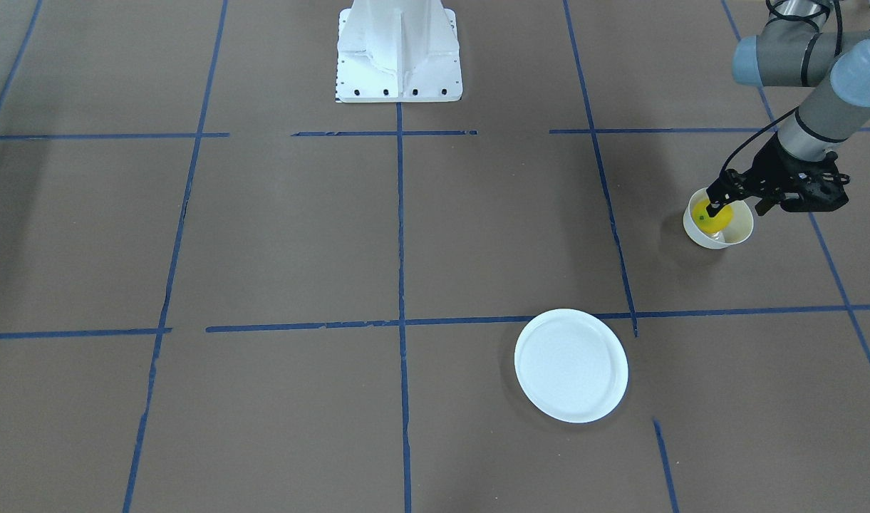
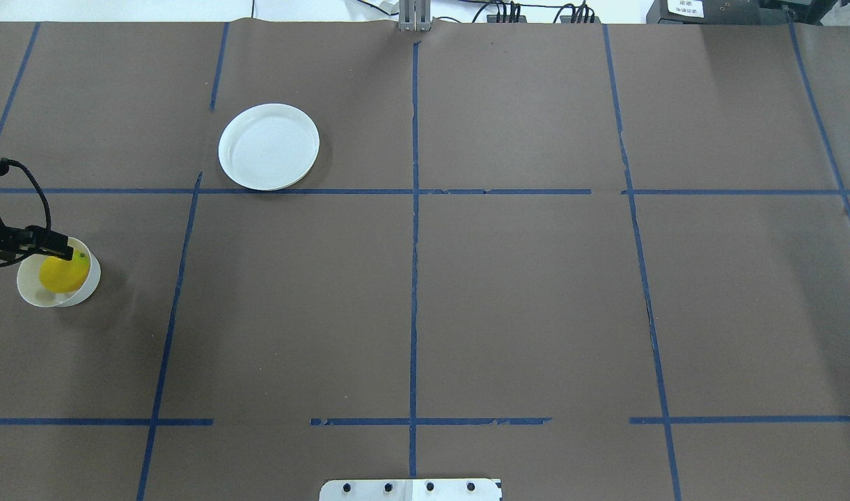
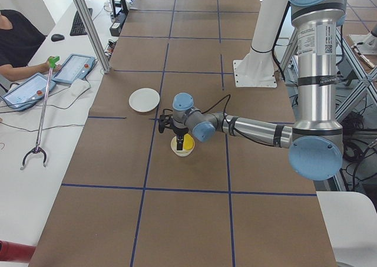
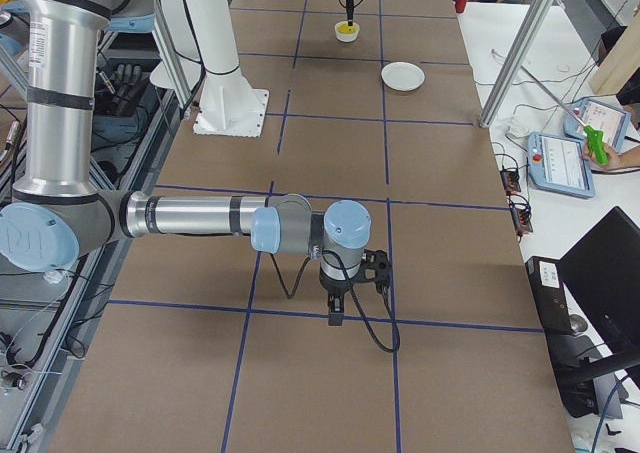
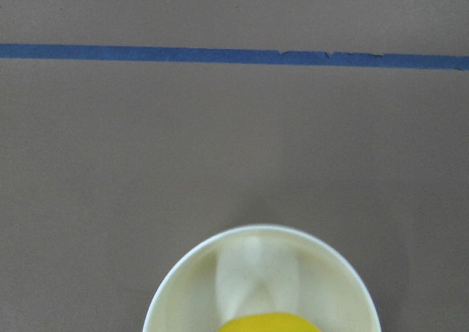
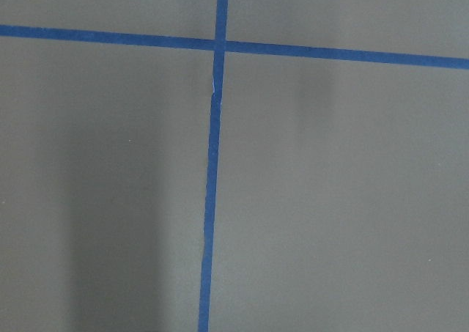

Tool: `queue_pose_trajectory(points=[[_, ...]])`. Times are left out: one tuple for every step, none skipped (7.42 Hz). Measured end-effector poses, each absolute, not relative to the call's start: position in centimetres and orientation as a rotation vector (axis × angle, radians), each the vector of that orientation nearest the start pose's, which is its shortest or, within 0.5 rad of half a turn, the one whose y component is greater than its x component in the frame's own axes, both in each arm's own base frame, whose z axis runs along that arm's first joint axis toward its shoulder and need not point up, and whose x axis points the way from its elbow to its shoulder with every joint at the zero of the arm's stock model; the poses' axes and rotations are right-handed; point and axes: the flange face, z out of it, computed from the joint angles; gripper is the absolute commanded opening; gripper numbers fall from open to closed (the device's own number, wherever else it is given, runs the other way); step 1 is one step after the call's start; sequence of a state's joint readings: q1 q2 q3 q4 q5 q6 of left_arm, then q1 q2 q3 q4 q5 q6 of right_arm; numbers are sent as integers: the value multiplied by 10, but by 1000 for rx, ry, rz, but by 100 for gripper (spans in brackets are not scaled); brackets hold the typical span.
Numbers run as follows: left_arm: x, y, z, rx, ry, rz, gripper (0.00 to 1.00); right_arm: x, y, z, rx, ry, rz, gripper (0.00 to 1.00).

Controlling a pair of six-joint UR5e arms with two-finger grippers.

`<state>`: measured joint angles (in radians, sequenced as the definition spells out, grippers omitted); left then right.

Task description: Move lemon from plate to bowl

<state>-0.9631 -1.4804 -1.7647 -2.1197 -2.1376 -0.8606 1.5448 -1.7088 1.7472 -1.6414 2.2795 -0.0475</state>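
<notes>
The yellow lemon (image 1: 712,217) sits inside the small off-white bowl (image 1: 741,229) at the table's left side, also seen from overhead (image 2: 64,275). My left gripper (image 1: 715,206) reaches down into the bowl with its dark fingers against the lemon, and is open. The left wrist view shows the bowl's wall (image 5: 242,273) with the lemon's top (image 5: 267,323) at the bottom edge. The white plate (image 1: 570,365) lies bare, well away from the bowl (image 2: 31,296). My right gripper (image 4: 335,313) hangs over bare table; I cannot tell its state.
Brown paper with blue tape lines (image 2: 414,209) covers the table. The robot's white base (image 1: 399,53) stands at the table's near edge. An operator with tablets (image 3: 70,69) sits beyond the far edge.
</notes>
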Motion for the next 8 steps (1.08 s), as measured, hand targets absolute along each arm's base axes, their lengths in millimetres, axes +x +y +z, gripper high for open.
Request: queue_pose_trajectory(points=[[211, -442, 541, 112, 846, -45, 100, 57, -432, 647, -23, -709, -59, 100], [211, -442, 527, 123, 870, -33, 100, 57, -432, 647, -23, -709, -59, 100], [209, -442, 514, 140, 889, -23, 100, 57, -432, 647, -23, -709, -59, 100], [200, -447, 507, 172, 894, -7, 100, 57, -432, 647, -23, -709, -59, 100], [182, -455, 505, 221, 885, 17, 100, 57, -432, 647, -23, -709, -59, 100], [157, -465, 506, 269, 873, 32, 100, 57, -432, 647, -23, -709, -59, 100], [132, -475, 511, 299, 864, 41, 100, 57, -432, 647, -23, -709, -59, 100], [106, -488, 518, 313, 848, 58, 100, 57, -432, 647, -23, -709, -59, 100]])
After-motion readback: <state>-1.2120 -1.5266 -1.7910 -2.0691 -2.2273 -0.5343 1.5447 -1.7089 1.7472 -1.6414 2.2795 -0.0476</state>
